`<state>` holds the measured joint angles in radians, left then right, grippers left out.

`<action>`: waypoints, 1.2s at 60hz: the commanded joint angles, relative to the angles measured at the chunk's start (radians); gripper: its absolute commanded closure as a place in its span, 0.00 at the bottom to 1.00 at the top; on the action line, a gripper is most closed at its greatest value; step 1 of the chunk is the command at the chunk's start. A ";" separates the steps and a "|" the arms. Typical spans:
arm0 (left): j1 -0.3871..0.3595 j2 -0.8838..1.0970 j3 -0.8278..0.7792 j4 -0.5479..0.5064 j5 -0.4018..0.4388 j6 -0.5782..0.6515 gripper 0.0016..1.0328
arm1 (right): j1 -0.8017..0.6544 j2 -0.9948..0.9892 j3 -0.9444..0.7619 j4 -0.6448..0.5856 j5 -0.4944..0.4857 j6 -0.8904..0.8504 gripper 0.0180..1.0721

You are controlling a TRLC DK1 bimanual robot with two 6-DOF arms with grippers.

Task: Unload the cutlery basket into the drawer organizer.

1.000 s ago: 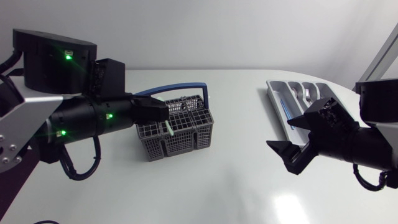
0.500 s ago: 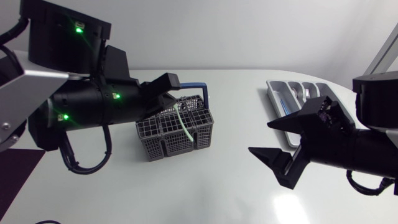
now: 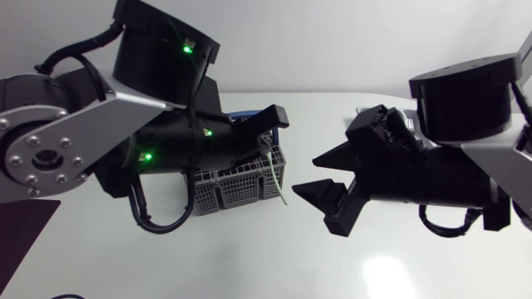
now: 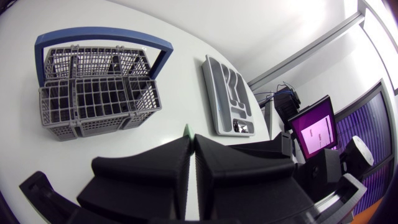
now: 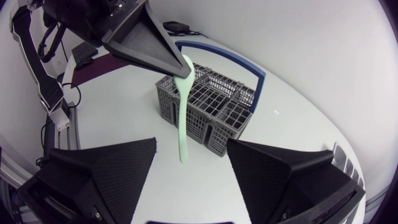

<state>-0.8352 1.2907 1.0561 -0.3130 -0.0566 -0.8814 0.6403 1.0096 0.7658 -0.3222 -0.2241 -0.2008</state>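
Left gripper [image 5: 179, 57] is pinched shut on green plastic utensil [image 5: 181, 121], hanging beside cutlery basket [image 5: 214, 127], above table. Right gripper [image 3: 306, 173] is spread. Utensil judged light, stiff, slippery; lower shaft best gripped.

Bright, even light is flooding the white table [image 3: 249, 257]; glare is shining near its front edge, shadows are lying soft.

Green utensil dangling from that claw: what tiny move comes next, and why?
Probably the right claw eases forward until the pale green utensil has its free end between the open fingers. The left claw is shut on the utensil's top, which hangs clear of the cutlery basket, and the right claw faces it, seemingly for a handover.
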 commanded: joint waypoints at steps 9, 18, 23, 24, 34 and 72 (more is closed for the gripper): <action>-0.018 0.070 0.084 -0.003 0.004 -0.062 0.96 | 0.013 0.098 0.041 0.068 -0.001 0.037 0.44; -0.021 0.093 0.111 -0.015 0.014 -0.077 0.96 | 0.019 0.147 0.044 0.115 0.011 0.038 0.44; -0.021 0.102 0.117 -0.020 0.015 -0.085 0.96 | 0.018 0.178 0.050 0.137 0.011 0.038 0.51; -0.021 0.102 0.119 -0.020 0.017 -0.085 0.96 | 0.018 0.182 0.050 0.140 0.011 0.040 0.53; -0.021 0.104 0.119 -0.020 0.020 -0.096 0.96 | 0.018 0.208 0.055 0.160 0.019 0.040 0.68; -0.012 0.096 0.127 -0.031 0.078 -0.111 0.51 | 0.021 0.227 0.044 0.179 0.026 0.047 0.95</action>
<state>-0.8474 1.3796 1.1477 -0.3431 0.0044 -0.9726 0.6556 1.2243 0.7979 -0.1459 -0.1944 -0.1780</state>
